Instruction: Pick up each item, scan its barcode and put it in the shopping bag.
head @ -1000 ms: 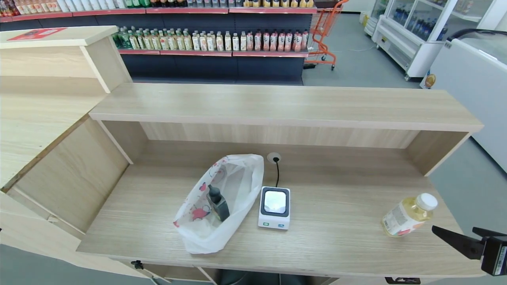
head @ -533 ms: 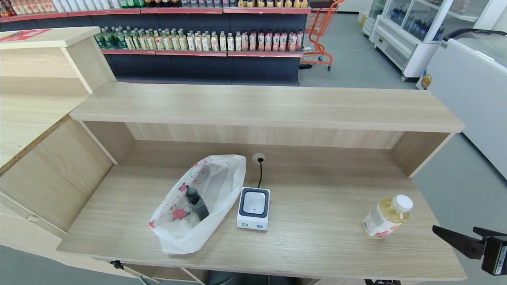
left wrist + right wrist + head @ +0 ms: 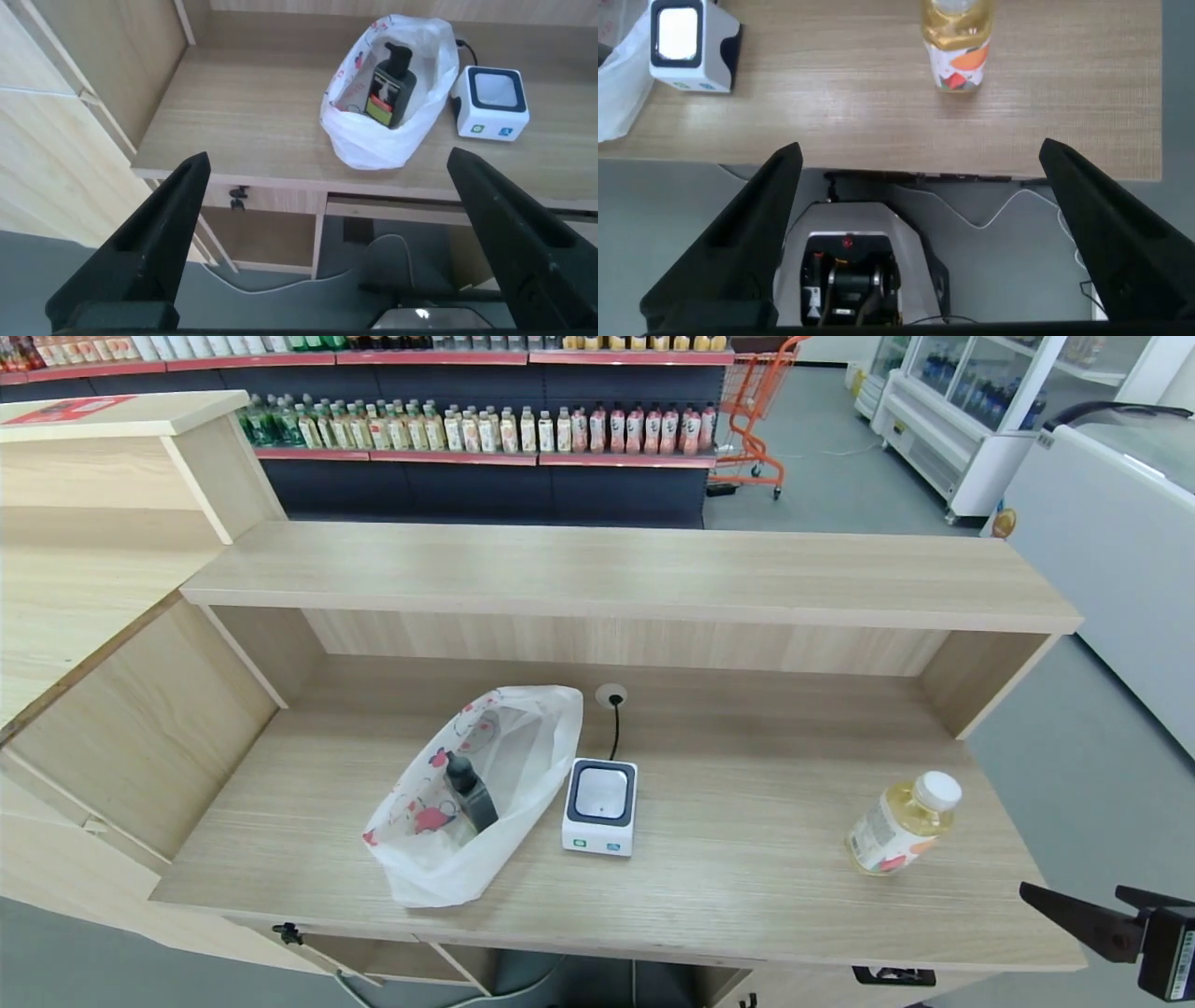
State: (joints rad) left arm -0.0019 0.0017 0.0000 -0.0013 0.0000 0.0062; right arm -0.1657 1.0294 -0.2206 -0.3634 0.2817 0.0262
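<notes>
On the counter (image 3: 747, 896), the shopping bag (image 3: 420, 870) beside the scanner (image 3: 600, 805) holds a dark bottle (image 3: 470, 793); the yellow bottle (image 3: 898, 825) well right of it I must yet scan, left gripper (image 3: 329, 163) and right gripper (image 3: 922, 154) spread, empty.

We see a light wooden counter (image 3: 766, 896) with a raised ledge (image 3: 635, 569) along its far side. Beyond it we find store shelves (image 3: 467, 490) lined with drink bottles (image 3: 523, 429), an orange cart (image 3: 758, 422) beside them, and glass-door coolers (image 3: 962, 411) and a white chest freezer (image 3: 1111, 532) to the right.
</notes>
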